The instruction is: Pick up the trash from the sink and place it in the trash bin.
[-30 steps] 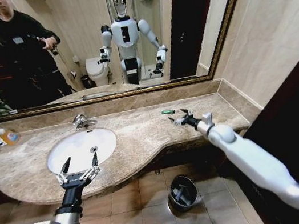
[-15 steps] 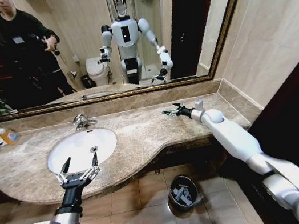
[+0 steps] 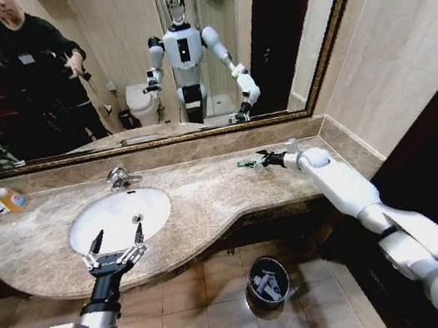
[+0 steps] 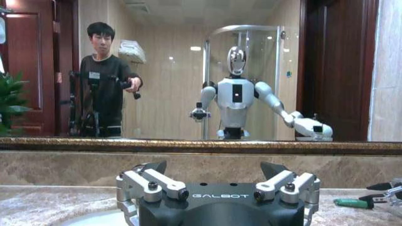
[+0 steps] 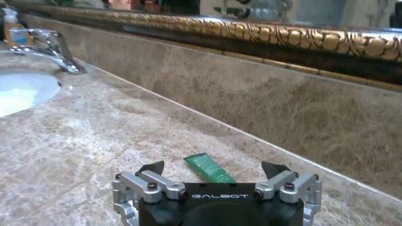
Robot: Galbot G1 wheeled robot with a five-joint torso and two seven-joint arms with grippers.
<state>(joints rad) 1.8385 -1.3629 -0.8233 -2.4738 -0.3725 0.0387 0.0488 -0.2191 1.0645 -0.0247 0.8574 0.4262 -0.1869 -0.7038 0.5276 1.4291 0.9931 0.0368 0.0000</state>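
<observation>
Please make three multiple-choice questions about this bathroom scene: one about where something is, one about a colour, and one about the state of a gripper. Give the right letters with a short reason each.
1. Where does the small tube lie?
A. inside the sink
B. on the marble counter near the wall
C. in the trash bin

2. What colour is that tube?
A. green
B. white
C. red

3. How do the jaws of the right gripper stand?
A. shut on the tube
B. shut on nothing
C. open, with the tube between them

Answers: 1 B, the tube rests on the counter, far from the sink and the trash bin. 2 A, the right wrist view shows it green. 3 C, both tips stand apart on either side of the tube.
</observation>
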